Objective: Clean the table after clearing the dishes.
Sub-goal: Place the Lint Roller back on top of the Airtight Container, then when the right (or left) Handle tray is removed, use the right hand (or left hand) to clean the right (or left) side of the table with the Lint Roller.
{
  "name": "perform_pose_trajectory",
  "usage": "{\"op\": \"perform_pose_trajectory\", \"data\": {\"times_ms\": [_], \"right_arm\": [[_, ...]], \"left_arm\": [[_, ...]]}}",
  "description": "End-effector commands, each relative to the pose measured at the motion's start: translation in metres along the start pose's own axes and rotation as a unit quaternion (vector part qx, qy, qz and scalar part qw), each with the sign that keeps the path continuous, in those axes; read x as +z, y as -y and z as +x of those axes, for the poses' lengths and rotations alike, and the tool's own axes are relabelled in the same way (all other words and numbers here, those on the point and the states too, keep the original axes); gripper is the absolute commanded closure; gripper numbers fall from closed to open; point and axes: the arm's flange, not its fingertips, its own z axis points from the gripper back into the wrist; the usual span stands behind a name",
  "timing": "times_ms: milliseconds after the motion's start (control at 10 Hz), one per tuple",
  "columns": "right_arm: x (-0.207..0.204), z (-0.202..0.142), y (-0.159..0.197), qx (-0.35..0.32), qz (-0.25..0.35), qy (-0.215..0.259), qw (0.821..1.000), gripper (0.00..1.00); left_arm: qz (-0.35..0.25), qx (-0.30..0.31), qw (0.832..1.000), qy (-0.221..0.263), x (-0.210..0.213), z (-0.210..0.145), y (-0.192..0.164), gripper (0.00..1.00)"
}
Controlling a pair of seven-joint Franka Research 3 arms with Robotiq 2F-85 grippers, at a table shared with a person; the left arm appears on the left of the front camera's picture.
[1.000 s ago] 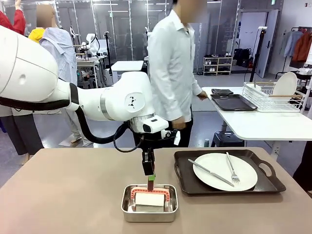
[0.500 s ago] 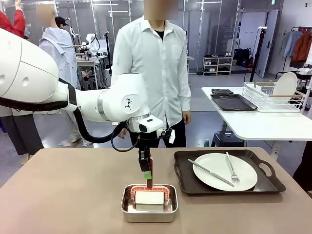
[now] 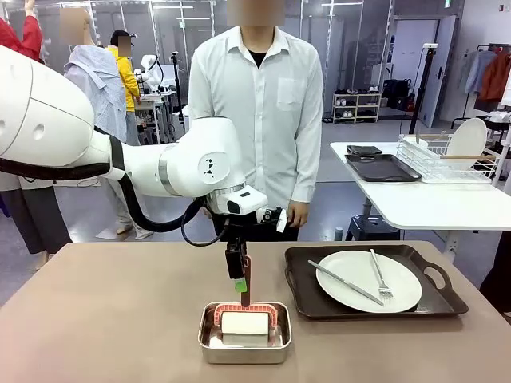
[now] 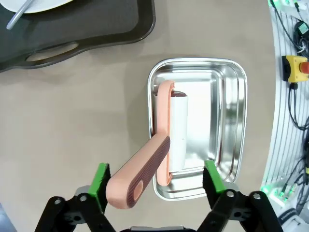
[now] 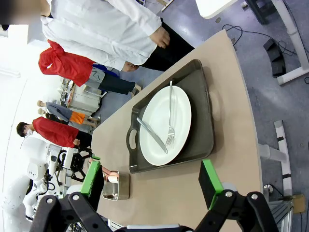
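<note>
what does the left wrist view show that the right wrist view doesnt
Left wrist: close up, the lint roller, handle inside the open left gripper, white roll lying in the steel pan; a yellow button box. Right wrist: the whole plate with knife and fork, the person, the open right gripper. Both: pan, tray, table.

1. The worktop (image 3: 104, 319) is a wide, plain top in matte taupe-brown.
2. A small shiny steel pan (image 3: 244, 357) stands near the worktop's near edge, about midway along it, with its long sides parallel to that edge.
3. A dark brown tray (image 3: 302, 295) with cut-out handles lies on the right half, its far side just beside the far edge.
4. Pan and tray do not touch. A narrow strip of bare top separates the pan's far right corner from the tray's near left corner.
</note>
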Motion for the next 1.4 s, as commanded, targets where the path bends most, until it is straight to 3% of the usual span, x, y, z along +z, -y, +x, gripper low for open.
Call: {"op": "perform_pose_trajectory", "data": {"times_ms": [0, 200, 300, 1200, 1300], "right_arm": [[0.001, -0.002, 0.0, 0.01, 0.008, 0.007, 1.0, 0.0], [0.001, -0.002, 0.0, 0.01, 0.008, 0.007, 1.0, 0.0], [0.001, -0.002, 0.0, 0.01, 0.008, 0.007, 1.0, 0.0], [0.001, -0.002, 0.0, 0.01, 0.008, 0.007, 1.0, 0.0], [0.001, -0.002, 0.0, 0.01, 0.008, 0.007, 1.0, 0.0]], "left_arm": [[0.014, -0.014, 1.0, 0.007, 0.008, -0.005, 0.004, 0.0], [0.029, 0.002, 0.999, 0.026, 0.012, -0.011, 0.007, 0.0], [0.007, 0.0, 1.0, 0.003, 0.007, 0.0, 0.0, 0.0], [0.008, 0.002, 1.0, 0.006, 0.005, 0.0, -0.001, 0.0], [0.033, 0.029, 0.999, -0.016, 0.028, -0.011, -0.018, 0.0]]}}
